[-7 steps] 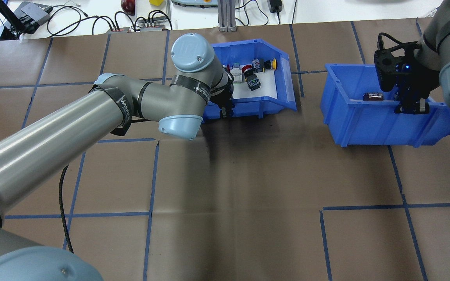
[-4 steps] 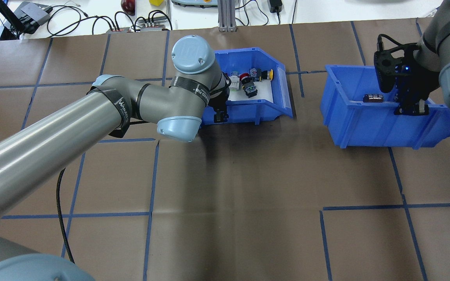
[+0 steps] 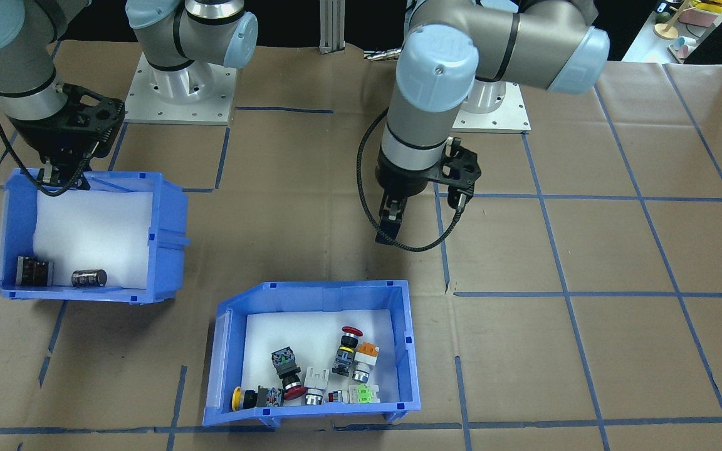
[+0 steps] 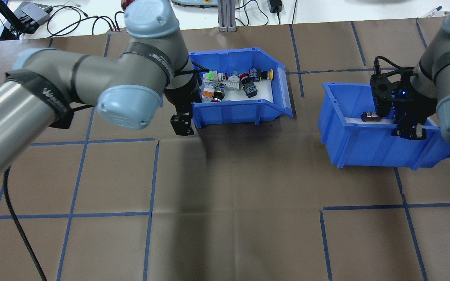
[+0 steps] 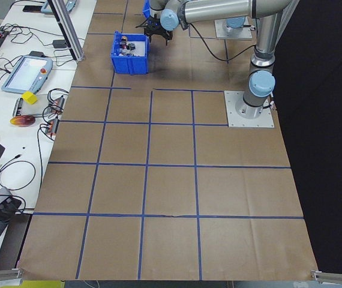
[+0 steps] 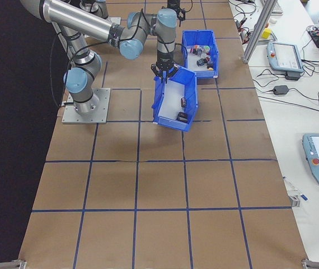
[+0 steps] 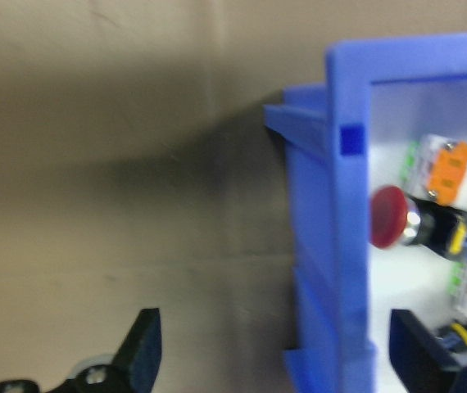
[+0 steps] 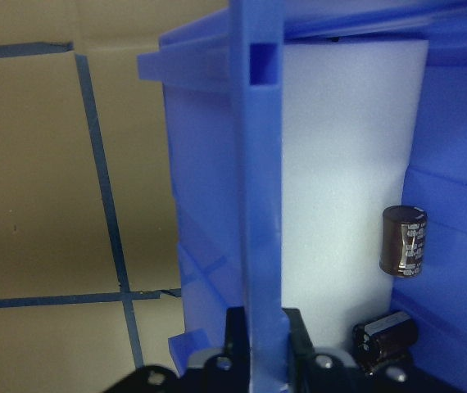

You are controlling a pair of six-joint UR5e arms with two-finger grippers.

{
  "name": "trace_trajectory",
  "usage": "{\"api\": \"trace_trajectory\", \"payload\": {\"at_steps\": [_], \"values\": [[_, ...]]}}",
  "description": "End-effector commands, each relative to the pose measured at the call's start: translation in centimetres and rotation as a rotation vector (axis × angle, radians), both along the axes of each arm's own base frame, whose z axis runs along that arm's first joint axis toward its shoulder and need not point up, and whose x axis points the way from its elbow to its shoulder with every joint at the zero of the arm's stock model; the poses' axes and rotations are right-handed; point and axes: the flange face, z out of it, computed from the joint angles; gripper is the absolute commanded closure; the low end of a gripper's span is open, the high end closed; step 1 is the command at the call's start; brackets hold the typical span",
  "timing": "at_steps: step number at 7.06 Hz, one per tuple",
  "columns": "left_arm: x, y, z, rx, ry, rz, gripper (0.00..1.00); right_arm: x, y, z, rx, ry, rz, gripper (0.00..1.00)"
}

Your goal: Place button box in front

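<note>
The button box [image 4: 233, 111] is a blue bin with a white liner and several coloured push-buttons. It stands flat on the brown table at the far middle, also seen in the front-facing view [image 3: 314, 288]. My left gripper [image 4: 182, 127] hangs open beside the box's near left corner, clear of it [image 3: 391, 222]. In the left wrist view its fingers [image 7: 142, 352] are spread wide, with the box wall [image 7: 348, 205] beneath. My right gripper [image 4: 408, 130] is shut on the wall of the other blue bin [image 4: 365, 148].
The other blue bin [image 3: 167, 232] holds dark cylinders [image 3: 88, 277] on a white liner and looks tilted in the right-side view [image 6: 173, 112]. Cables and devices lie on the white bench [image 4: 92, 19] beyond the table's far edge. The arm bases [image 3: 179, 94] stand on the robot's side.
My left gripper has let go of the button box's near wall and pulled back to the left. The right gripper has drawn the other bin nearer to the robot.
</note>
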Motion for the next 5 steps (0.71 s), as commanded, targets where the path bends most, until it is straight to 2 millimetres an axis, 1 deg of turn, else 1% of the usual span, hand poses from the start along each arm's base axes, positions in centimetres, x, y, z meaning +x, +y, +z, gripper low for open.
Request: {"api": "trace_trajectory", "payload": {"at_steps": [1, 2, 3, 4, 5], "values": [[5.4, 4.0, 6.7, 0.028, 0.002, -0.338, 0.02, 1.2, 2.7, -0.2, -0.002, -0.010, -0.027, 0.97], [8.1, 4.0, 9.2, -0.006, 0.013, -0.571, 0.02, 2.4, 4.5, -1.1, 0.006, -0.016, -0.012, 0.97], [9.8, 3.7, 11.6, -0.063, 0.006, -0.838, 0.02, 4.4, 6.2, -1.4, -0.003, -0.016, -0.043, 0.97], [10.0, 4.1, 13.4, -0.080, 0.006, -1.063, 0.02, 7.3, 7.3, -1.6, -0.009, -0.010, -0.043, 0.97], [10.6, 4.0, 14.2, -0.099, -0.007, -1.239, 0.01, 10.8, 8.5, -2.1, -0.015, -0.002, -0.072, 0.97]]}}
